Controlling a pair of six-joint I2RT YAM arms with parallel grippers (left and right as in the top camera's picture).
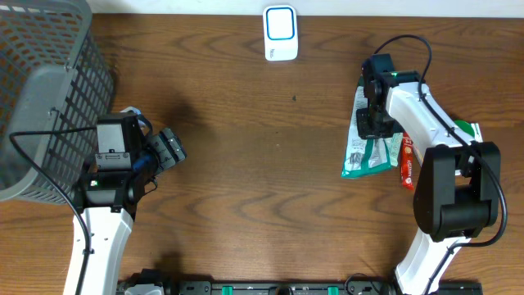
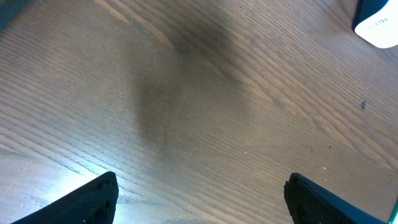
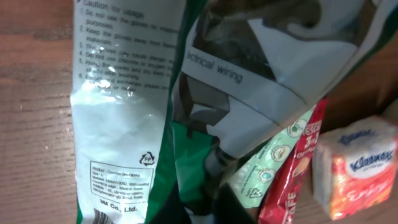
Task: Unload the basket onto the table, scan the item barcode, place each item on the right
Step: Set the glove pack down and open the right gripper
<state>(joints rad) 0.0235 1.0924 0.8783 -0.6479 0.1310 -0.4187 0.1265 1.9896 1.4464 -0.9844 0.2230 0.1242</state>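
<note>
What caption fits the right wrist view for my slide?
Right wrist close-up: green-and-white plastic glove packet on the brown wooden table, a red sachet and an orange Kleenex tissue pack beside it.

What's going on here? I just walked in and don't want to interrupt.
The right gripper is down on a green packet in a pile of goods at the right of the table; whether its jaws hold it can't be told. The left gripper hangs open and empty beside the mesh basket. Nothing is at the white scanner on the far edge.
</note>
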